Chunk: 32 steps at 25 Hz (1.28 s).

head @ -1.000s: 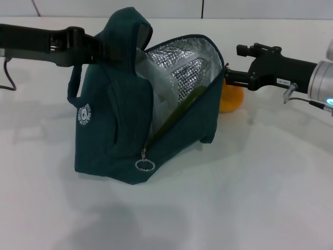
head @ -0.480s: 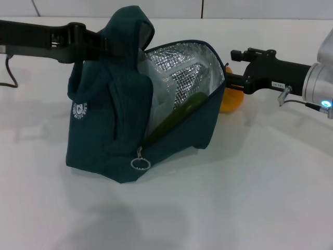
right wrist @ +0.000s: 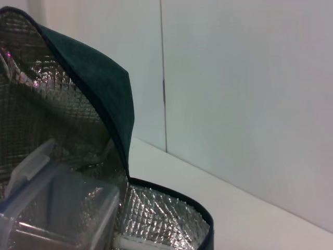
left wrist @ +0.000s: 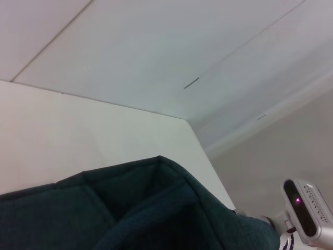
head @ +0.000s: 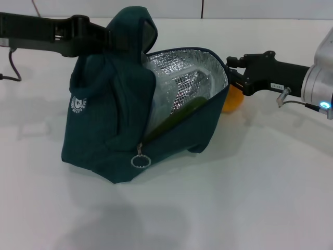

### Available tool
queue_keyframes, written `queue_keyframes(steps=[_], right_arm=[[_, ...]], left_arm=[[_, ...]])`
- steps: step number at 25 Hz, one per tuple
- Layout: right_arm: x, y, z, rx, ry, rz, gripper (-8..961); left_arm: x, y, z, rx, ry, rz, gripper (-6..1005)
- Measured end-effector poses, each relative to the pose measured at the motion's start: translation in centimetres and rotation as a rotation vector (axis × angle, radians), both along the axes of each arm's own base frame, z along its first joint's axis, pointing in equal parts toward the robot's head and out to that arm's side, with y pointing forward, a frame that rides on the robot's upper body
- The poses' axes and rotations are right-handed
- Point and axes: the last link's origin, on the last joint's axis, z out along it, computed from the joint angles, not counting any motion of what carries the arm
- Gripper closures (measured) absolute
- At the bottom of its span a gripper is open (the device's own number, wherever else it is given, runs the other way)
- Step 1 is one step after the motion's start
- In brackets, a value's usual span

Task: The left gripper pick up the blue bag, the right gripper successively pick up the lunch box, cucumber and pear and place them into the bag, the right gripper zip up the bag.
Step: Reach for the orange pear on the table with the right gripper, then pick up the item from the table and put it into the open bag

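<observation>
The left gripper (head: 106, 39) has pulled the blue bag (head: 109, 130) a little more to the left, holding it up by its handle. The right gripper (head: 232, 74) has moved closer to the bag's open mouth, with the pear (head: 232, 100) just under it. I judge that the pear goes in next. The lunch box (right wrist: 47, 208) and the cucumber (head: 182, 112) already lie inside. The right gripper's claw is not yet closed on the pear; whether it is still closing, I cannot tell.
</observation>
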Motion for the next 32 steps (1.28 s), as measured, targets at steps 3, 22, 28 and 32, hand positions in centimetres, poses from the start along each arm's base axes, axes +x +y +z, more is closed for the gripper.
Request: queue_keyframes(steps=[3, 22, 28, 32], right_arm=[[-0.1, 0.1, 0.0, 0.004, -0.002, 0.004, 703], [-0.4, 0.3, 0.7, 0.044, -0.012, 0.033, 926], [-0.6, -0.1, 2.4, 0.097, 0.029, 0.045, 926], [-0.9, -0.3, 3.8, 0.119, 0.084, 0.037, 925]], left_arm=[[0.1, 0.0, 0.0, 0.0, 0.0, -0.002, 950], [0.1, 0.1, 0.0, 0.003, 0.001, -0.005, 950], [0.0, 0.0, 0.2, 0.006, -0.011, -0.003, 950], [-0.3, -0.2, 0.2, 0.004, -0.015, 0.004, 950]])
